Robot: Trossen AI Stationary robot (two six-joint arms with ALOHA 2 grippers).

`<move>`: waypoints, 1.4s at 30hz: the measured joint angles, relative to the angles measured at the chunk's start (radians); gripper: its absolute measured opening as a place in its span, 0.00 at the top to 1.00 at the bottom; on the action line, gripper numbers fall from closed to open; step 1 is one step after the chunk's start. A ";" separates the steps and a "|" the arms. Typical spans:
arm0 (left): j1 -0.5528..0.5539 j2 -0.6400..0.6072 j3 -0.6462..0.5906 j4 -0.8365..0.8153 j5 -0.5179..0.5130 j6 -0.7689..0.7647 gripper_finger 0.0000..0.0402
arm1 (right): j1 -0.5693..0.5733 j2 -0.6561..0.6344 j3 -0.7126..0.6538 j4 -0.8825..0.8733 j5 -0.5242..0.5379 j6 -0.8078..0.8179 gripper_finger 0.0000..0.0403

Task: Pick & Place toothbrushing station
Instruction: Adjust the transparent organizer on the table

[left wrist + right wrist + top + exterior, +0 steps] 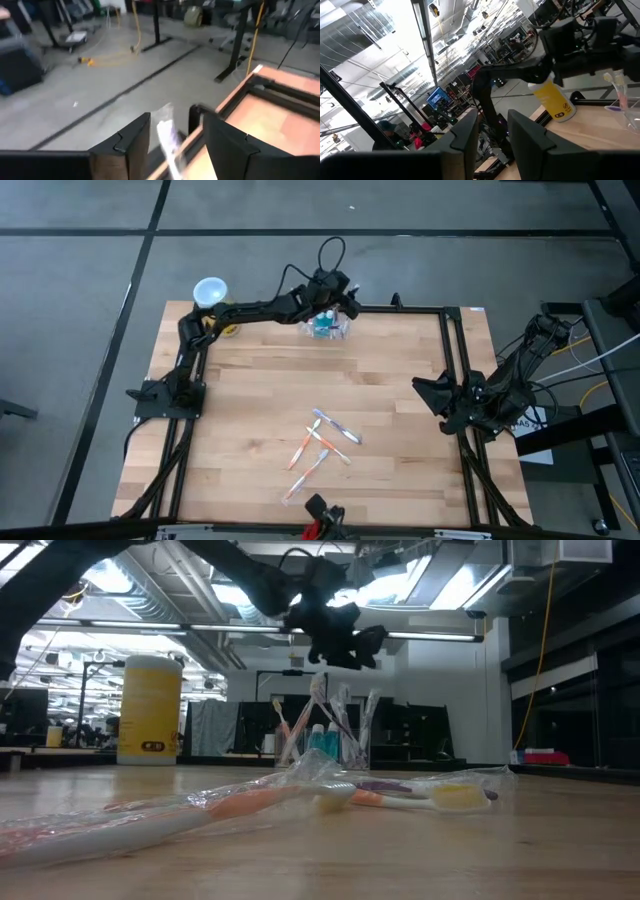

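Risk: the toothbrushing station (327,327) could be tipped or pushed off the table's far edge — a judgement, since it stands right at that edge, light and loaded with upright brushes.
Cause: a low or off-centre descent, by which a brush could be caught.
Station: placed at the far edge, near the yellow canister (149,709).
Left gripper (343,302): held just above the station, fingers spread, nothing pinched.
Right gripper (425,392): parked at the right side, well apart, fingers slightly parted.
Loose toothbrushes (320,445): scattered mid-table — untouched.
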 joint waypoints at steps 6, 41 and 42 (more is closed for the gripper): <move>-0.019 -0.097 0.000 -0.260 0.119 -0.121 0.59 | 0.000 0.000 0.000 0.000 0.000 -0.004 0.73; -0.149 0.078 0.000 -0.595 0.132 -0.539 0.99 | 0.051 -0.001 0.000 0.001 0.090 -0.042 0.73; -0.160 0.067 0.000 -0.603 0.142 -0.541 0.99 | 0.052 -0.001 0.000 0.001 0.090 -0.042 0.73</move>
